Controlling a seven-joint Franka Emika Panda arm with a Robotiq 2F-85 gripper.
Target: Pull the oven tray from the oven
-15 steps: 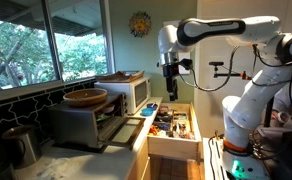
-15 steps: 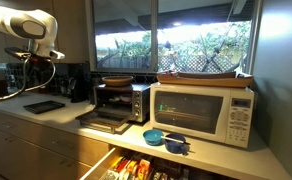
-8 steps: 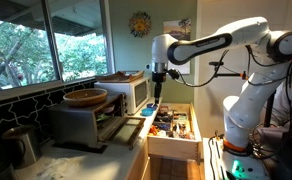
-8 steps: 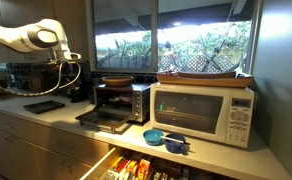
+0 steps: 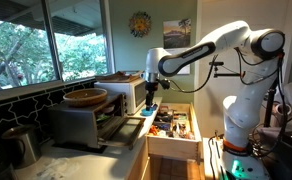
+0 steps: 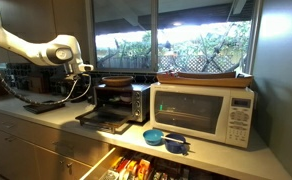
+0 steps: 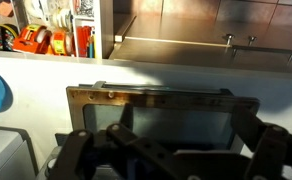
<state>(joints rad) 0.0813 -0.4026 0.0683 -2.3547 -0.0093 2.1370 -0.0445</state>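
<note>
The oven is a small grey toaster oven on the counter with its front door dropped open. Its cavity is dark, and I cannot make out the oven tray inside it in any view. My gripper hangs in the air in front of the oven and above the open door. In the wrist view its two fingers are spread wide apart with nothing between them.
A round wooden bowl sits on the oven. Next to it is a white microwave with a light wooden tray on top. Blue bowls stand at the counter edge. A full drawer is open below.
The arm has swung toward the oven. The gripper has come down from higher and farther off to just in front of the open door.
</note>
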